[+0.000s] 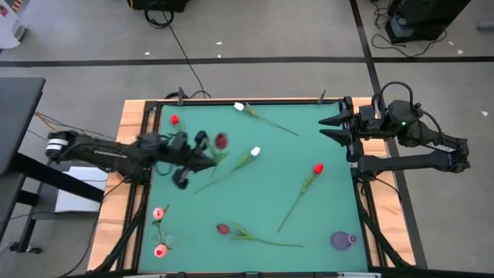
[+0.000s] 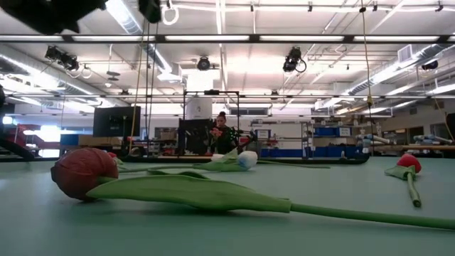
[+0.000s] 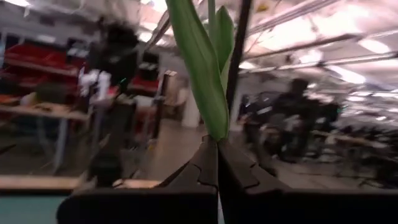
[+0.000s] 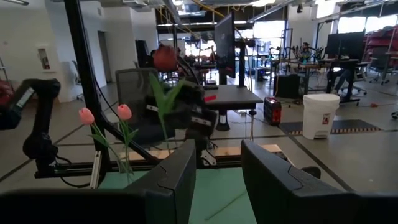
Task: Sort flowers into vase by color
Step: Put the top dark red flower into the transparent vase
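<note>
Flowers, artificial tulips with thin green stems and small coloured heads, lie scattered over the wide green table mat [image 1: 255, 201]. Largest in the scene after that are the two dark arms. The left gripper [image 1: 193, 150] hangs over the left part of the mat, its fingers [image 3: 193, 177] pressed together on the stem of a dark red tulip [image 1: 221, 140], lifted clear of the surface with its head up and a long leaf rising out of the grip. The right gripper [image 1: 330, 129] waits at the far right edge, jaws partly apart and holding nothing.

Loose on the mat are a white tulip [image 1: 241, 107] at the far side, a second white one [image 1: 255, 153] near the middle, a bright red tulip [image 1: 318, 168] right of centre, and a dark red one [image 1: 222, 228] along the near edge. A small red head [image 1: 174, 120] sits at the far left. Two pink tulips [image 1: 159, 213] stand together upright at the near left. A small squat purple vase [image 1: 343, 240] sits in the near right corner.

The pinch looks narrow and partway up the stem, so I'd worry the top-heavy flower could swivel or slip during a carry. Swinging it across may also brush the standing pink pair or a loose stem.
</note>
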Robot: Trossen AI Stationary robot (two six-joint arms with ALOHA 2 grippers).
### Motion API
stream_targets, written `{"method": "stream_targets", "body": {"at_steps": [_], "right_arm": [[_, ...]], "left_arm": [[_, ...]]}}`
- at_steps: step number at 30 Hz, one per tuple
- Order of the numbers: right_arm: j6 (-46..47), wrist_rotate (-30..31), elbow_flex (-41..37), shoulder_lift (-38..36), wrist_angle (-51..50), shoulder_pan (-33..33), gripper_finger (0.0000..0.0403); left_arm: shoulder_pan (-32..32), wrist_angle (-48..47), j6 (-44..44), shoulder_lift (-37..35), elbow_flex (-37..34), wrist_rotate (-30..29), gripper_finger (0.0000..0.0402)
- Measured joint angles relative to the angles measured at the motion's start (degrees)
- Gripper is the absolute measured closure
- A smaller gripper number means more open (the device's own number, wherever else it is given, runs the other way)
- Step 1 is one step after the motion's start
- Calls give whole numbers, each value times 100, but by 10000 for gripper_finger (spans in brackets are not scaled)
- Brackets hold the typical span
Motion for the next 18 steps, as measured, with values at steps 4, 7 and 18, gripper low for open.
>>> {"method": "stream_targets", "body": {"at_steps": [4,7,18], "right_arm": [[0,0,0,0,0,-2,266],[0,0,0,0,0,-2,266],[0,0,0,-1,0,-1,266]], "left_arm": [[-73,-68,-156,-1147,-513,678,401],[-51,-449,-724,-2039,-779,1514,401],[-239,-1764,-2345,-3722,-952,3535,401]]}}
